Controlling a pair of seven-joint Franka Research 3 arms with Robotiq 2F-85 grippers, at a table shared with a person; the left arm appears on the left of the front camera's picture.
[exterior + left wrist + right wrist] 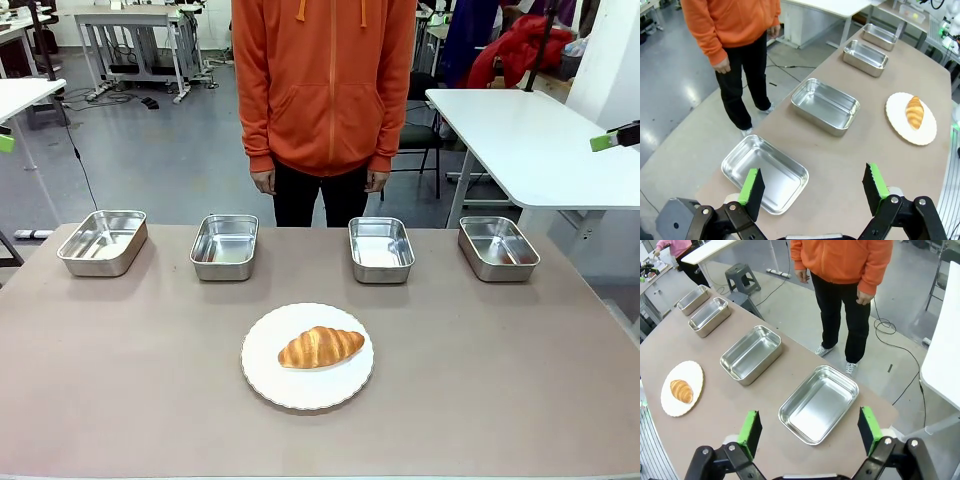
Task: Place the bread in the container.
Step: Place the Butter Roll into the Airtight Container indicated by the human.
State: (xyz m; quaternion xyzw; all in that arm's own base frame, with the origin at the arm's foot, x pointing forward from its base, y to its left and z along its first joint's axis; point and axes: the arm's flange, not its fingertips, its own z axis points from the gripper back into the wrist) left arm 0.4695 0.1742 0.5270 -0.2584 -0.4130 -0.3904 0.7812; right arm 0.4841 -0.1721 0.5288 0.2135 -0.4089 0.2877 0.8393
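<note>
Brown table (120,400) bears the bread (320,346); grey floor (170,150) beyond

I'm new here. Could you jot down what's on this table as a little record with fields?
Bread: golden-brown crescent croissant, lying on a round white plate
Containers: four shiny rectangular steel pans, empty, in a row beyond the plate
Left robot hand: open, holding nothing
Right robot hand: open, holding nothing
Person: in orange hoodie, standing at the far side, arms down
</note>
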